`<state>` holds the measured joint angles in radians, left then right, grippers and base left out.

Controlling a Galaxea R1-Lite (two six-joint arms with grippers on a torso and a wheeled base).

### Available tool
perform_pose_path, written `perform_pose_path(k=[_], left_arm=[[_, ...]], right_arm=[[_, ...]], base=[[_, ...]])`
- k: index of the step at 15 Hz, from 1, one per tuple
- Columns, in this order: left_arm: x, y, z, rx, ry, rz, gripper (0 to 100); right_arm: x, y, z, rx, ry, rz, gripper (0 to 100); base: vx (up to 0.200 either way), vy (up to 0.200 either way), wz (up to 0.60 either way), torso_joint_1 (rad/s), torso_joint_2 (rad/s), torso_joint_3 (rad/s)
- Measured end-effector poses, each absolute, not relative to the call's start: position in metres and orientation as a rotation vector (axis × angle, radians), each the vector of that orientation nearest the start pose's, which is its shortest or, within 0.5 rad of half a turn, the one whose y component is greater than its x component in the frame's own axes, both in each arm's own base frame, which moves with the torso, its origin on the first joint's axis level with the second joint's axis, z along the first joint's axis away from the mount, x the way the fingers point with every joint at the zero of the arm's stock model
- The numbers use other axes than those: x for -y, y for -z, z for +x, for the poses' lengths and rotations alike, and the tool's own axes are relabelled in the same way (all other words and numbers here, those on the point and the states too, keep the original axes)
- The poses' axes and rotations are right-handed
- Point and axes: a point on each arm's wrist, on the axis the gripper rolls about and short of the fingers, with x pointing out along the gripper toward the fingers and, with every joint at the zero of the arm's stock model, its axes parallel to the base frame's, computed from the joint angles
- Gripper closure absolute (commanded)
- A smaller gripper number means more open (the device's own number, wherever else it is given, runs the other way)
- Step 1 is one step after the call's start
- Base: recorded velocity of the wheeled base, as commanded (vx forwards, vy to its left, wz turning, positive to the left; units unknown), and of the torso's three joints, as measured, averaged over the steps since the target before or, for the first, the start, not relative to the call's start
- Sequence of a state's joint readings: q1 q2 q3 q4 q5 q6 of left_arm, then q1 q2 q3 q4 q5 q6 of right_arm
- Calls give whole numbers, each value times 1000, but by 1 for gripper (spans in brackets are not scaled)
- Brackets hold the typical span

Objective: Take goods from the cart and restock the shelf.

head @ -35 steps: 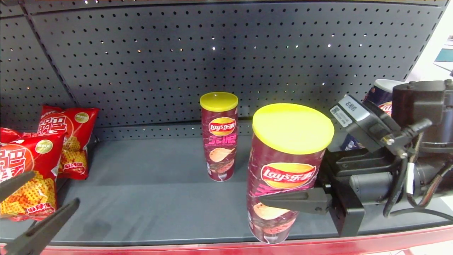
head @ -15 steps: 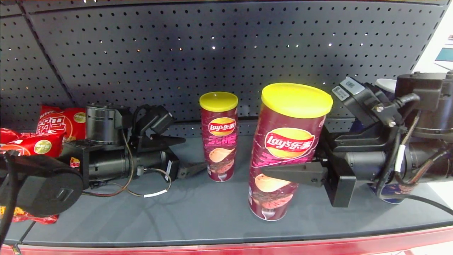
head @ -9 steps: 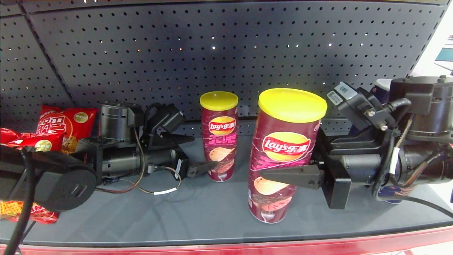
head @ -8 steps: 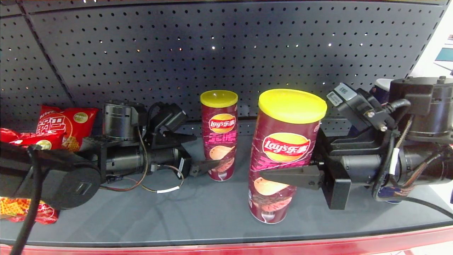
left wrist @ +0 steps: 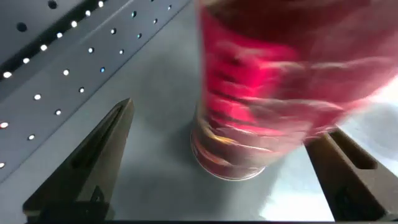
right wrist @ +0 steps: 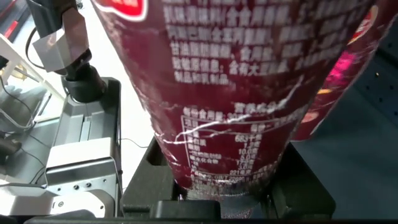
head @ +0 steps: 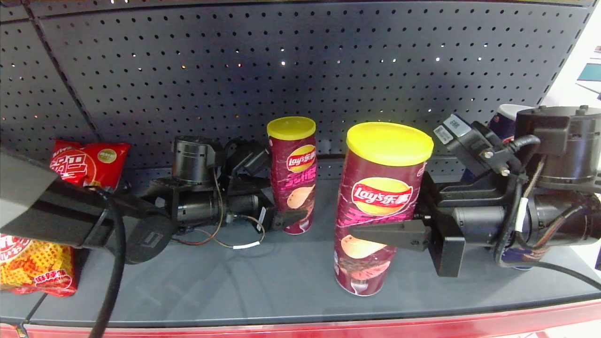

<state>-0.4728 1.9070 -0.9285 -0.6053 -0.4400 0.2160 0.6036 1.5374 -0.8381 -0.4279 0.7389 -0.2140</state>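
Two chip cans on the shelf (head: 235, 286), one at each arm.
The right gripper (head: 371, 230) has its fingers clamped on the front can (head: 382, 202), well forward of the pegboard (head: 235, 70). The left gripper (left wrist: 229, 121) has its fingers spread wide around the tilted rear can (head: 293, 173), near the pegboard.

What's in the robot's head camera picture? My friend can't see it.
The right gripper clamps a tall dark-red chip can with a yellow lid near the front of a grey shelf. Farther back, the open left gripper straddles the base of a matching can that leans; red snack bags lie at the left.
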Motion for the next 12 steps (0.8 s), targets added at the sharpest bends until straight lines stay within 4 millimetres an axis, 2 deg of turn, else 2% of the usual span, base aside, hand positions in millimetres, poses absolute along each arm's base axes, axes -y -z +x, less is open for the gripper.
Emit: perform_pose_path(k=[5, 6, 12], left_arm=[[178, -137, 325, -286, 936, 206, 0], [180, -136, 326, -284, 938, 206, 100], [181, -139, 327, -265, 939, 206, 100]], right_arm=[[-162, -217, 210, -155, -1362, -157, 100], [-162, -217, 210, -148, -1362, -157, 100], [-162, -214, 209, -143, -1369, -154, 100]], base=[[0, 0, 0, 0, 0, 0], [0, 0, 0, 0, 0, 0], [0, 0, 0, 0, 0, 0]])
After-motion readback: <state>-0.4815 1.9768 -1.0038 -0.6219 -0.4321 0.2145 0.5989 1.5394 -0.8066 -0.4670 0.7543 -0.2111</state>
